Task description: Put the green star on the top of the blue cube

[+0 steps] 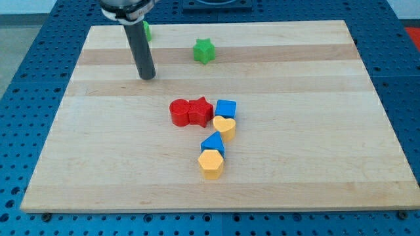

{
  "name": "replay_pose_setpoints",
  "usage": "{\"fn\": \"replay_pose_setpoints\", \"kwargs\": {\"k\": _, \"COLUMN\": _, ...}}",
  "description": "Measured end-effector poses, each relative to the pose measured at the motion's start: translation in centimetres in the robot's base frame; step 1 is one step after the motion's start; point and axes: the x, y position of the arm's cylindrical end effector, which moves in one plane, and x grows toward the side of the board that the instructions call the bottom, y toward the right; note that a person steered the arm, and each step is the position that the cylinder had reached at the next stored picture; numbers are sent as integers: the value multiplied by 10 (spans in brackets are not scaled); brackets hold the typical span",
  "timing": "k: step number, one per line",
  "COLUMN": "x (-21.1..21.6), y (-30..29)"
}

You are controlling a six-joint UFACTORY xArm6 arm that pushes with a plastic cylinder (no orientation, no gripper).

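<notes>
The green star [204, 50] lies near the view's top, a little left of centre. The blue cube [226, 109] sits near the board's middle, touching a red star [200, 111] on its left and a yellow heart [224, 126] below it. My tip [147, 77] rests on the board to the left of the green star and a little lower, well apart from it and up-left of the blue cube.
A red cylinder [179, 112] touches the red star's left side. A blue triangular block [212, 143] and a yellow hexagon [211, 164] sit below the heart. Another green block [147, 30] is partly hidden behind the rod at the wooden board's [98, 164] top.
</notes>
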Motion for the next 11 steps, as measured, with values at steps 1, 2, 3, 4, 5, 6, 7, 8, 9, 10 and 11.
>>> {"fn": "replay_pose_setpoints", "kwargs": {"k": 1, "x": -36, "y": 13}}
{"fn": "replay_pose_setpoints", "kwargs": {"k": 2, "x": -56, "y": 43}}
{"fn": "replay_pose_setpoints", "kwargs": {"k": 3, "x": -56, "y": 68}}
{"fn": "replay_pose_setpoints", "kwargs": {"k": 4, "x": -62, "y": 93}}
{"fn": "replay_pose_setpoints", "kwargs": {"k": 5, "x": -62, "y": 93}}
{"fn": "replay_pose_setpoints", "kwargs": {"k": 6, "x": -62, "y": 97}}
{"fn": "replay_pose_setpoints", "kwargs": {"k": 7, "x": -62, "y": 111}}
{"fn": "replay_pose_setpoints", "kwargs": {"k": 8, "x": -62, "y": 113}}
{"fn": "replay_pose_setpoints", "kwargs": {"k": 9, "x": -62, "y": 129}}
{"fn": "replay_pose_setpoints", "kwargs": {"k": 10, "x": -61, "y": 130}}
{"fn": "replay_pose_setpoints", "kwargs": {"k": 11, "x": -50, "y": 140}}
